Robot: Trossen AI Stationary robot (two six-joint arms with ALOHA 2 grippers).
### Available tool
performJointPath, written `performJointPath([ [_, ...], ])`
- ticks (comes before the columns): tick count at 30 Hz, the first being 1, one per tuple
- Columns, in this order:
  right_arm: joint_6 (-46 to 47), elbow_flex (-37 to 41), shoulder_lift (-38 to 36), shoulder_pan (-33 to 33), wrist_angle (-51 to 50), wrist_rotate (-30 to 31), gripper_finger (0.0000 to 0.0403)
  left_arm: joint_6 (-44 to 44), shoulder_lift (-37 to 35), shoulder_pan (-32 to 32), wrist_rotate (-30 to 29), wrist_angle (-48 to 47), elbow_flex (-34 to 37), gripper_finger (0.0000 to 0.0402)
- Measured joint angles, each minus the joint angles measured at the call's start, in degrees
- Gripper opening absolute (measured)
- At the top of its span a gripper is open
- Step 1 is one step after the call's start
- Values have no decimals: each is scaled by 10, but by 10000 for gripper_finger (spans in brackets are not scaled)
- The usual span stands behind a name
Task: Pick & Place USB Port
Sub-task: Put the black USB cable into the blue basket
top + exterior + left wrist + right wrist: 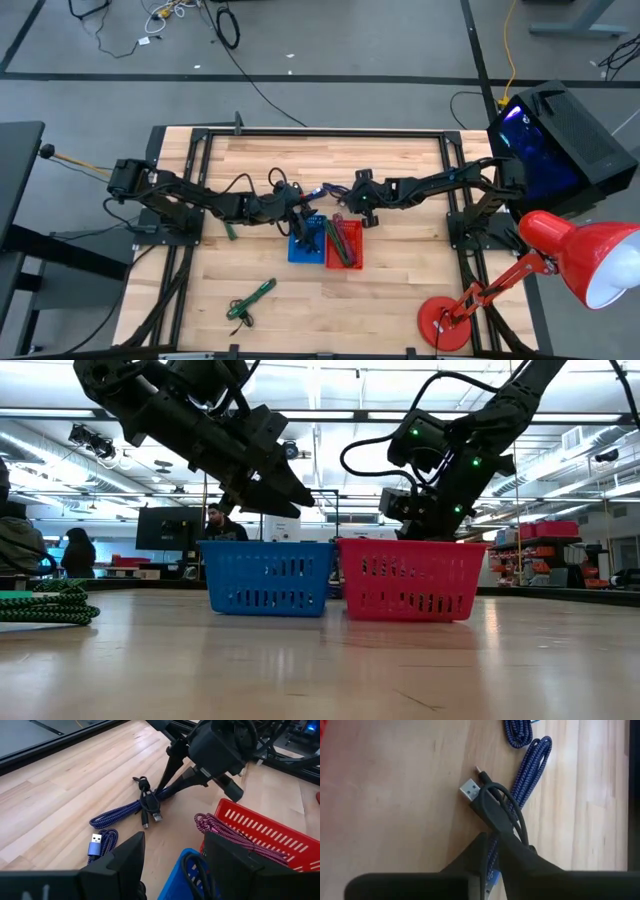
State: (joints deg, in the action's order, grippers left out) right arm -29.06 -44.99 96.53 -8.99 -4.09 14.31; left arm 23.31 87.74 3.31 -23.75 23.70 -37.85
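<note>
Nearest the front edge of the table (400,320), a green cable (248,298) lies coiled alone, well apart from both arms. Behind it, at mid-table, stand two baskets side by side and touching: the blue basket (266,577) on the left and the red basket (410,578) on the right. The blue one holds a dark cable; the red one holds a magenta braided cable (220,827) draped over its rim.

Just beyond the baskets lies the loose bundle that matters here: a blue braided cable (120,812) with a black cable (499,807) tangled across it, silver plugs showing. The blue cable's long axis runs roughly along the table's width, from the left arm's side toward the right arm's.

The right pincer (492,842) is down on this bundle, directly over it, its fingers closed narrow around the black cable where it crosses the blue one. It is the nearer arm. The left pincer (172,855) hangs over the blue basket's far rim with its fingers spread wide and holding nothing; the bundle lies ahead of it, farther off. A clean lift looks likely to drag both cables together, since they cross at the grip.
</note>
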Motion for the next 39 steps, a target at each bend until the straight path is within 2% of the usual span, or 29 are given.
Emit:
performJointPath([
  [5, 1, 0, 11, 0, 19, -3, 55, 0, 0, 0, 0, 0, 0, 210],
  [23, 12, 0, 18, 1, 26, 2, 139, 0, 9, -6, 0, -1, 0, 210],
  [30, 5, 0, 4, 1, 48, 31, 140, -1, 9, -10, 3, 0, 0, 210],
  [39, -3, 0, 5, 1, 26, 17, 137, -1, 9, -13, 7, 0, 0, 210],
])
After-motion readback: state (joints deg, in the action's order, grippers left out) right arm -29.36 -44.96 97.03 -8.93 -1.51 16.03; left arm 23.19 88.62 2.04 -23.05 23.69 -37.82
